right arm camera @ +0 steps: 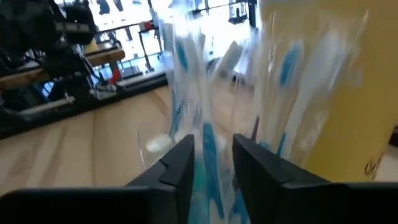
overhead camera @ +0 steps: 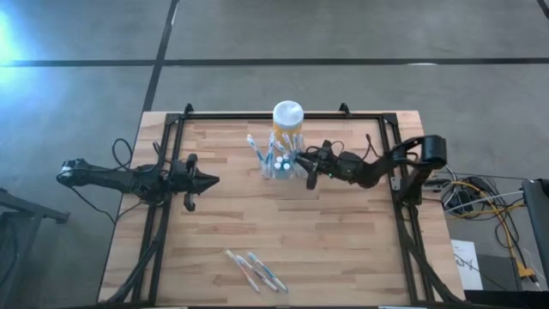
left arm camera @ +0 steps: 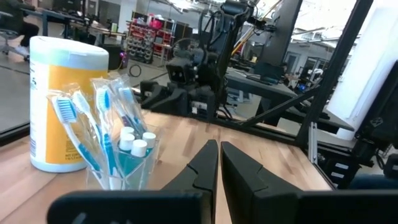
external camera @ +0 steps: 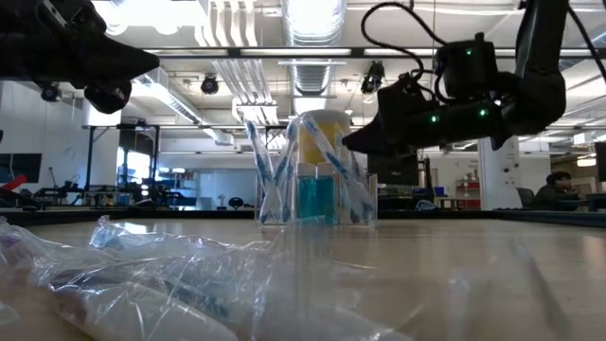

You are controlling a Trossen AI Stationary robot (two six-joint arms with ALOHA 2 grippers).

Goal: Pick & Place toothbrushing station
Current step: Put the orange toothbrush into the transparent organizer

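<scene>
right gripper (overhead camera: 307,166) parted at toothbrushing station (overhead camera: 280,163), contact unclear.

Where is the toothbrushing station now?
High view: the toothbrushing station stands mid-table toward the far edge, right beside the yellow jar, with the right gripper at its side.

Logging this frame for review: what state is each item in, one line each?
toothbrushing station: upright on the table, brushes standing in it.
yellow jar: upright behind the station, white lid on.
wrapped toothbrushes: lying flat near the front edge.
right end effector: partly open at the station.
left end effector: shut, empty.
</scene>
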